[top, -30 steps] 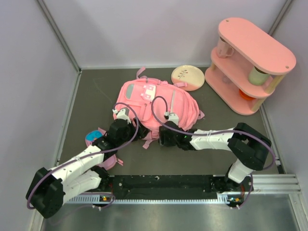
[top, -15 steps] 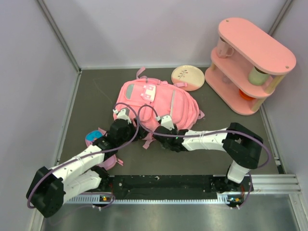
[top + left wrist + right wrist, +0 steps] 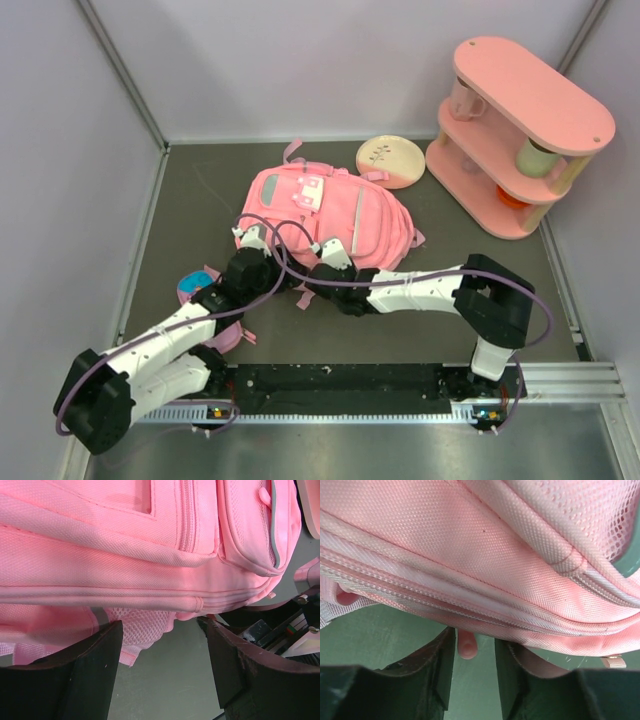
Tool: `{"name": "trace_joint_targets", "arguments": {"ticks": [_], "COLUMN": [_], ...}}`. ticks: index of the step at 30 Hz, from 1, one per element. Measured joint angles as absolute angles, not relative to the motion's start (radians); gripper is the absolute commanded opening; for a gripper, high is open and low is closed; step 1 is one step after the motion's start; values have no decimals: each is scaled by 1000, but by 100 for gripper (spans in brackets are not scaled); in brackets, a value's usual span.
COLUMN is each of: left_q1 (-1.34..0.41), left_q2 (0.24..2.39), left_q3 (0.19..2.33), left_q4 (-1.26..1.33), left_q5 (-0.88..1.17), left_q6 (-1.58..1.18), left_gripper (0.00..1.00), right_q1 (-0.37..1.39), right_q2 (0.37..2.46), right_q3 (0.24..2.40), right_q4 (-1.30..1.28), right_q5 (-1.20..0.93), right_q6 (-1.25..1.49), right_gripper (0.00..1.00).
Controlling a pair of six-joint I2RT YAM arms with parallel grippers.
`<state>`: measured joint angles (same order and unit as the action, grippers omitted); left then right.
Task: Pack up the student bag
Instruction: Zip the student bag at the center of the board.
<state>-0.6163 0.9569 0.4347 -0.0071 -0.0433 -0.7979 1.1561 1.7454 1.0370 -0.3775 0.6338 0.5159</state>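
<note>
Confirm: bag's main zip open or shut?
Shut where visible: student bag zipper track runs closed, no gap; right gripper straddles its pull tab.

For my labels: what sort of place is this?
Probably a robot test cell: plain walls enclose the table with the student bag, and a rail holds the left arm and right arm.

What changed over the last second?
The right claw slid left along the near edge of the student bag. It now straddles a small pink tab and is not clamped on it. Nothing was grasped or released. The open left claw, bag, plate and shelf stayed put.
</note>
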Motion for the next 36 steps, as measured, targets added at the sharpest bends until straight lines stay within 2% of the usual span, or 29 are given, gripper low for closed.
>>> {"name": "trace_joint_targets", "arguments": {"ticks": [1,2,6,7,17,25,27,31,36], "left_q1": [-616,-616,-616,-616,-616,-616,-616,-614,-607], "left_q2": [953,949,930,926,925,970,1005,1095,1136], "left_q3": [434,433,424,422,420,410,410,418,427], "left_q4": [-8,-8,-8,-9,-8,51,84,134,157], "left_q5": [-47,-51,-68,-70,-72,-84,-95,-109,-118], "left_q6": [-799,-801,-806,-807,-809,-813,-813,-822,-851], "left_gripper": [73,73,73,73,75,84,82,68,68], "right_q1": [1157,1158,1163,1165,1161,989,933,860,776], "right_q2": [1747,1748,1749,1750,1733,1457,1397,1331,1280], "right_q3": [1037,1037,1042,1044,1024,724,658,575,523], "right_q4": [-381,-384,-387,-386,-358,-133,-82,-4,35], "right_q5": [636,640,644,645,609,360,298,205,136], "right_q6": [514,510,501,500,499,619,650,693,710], "right_gripper": [28,16,1,0,0,0,0,0,0]}}
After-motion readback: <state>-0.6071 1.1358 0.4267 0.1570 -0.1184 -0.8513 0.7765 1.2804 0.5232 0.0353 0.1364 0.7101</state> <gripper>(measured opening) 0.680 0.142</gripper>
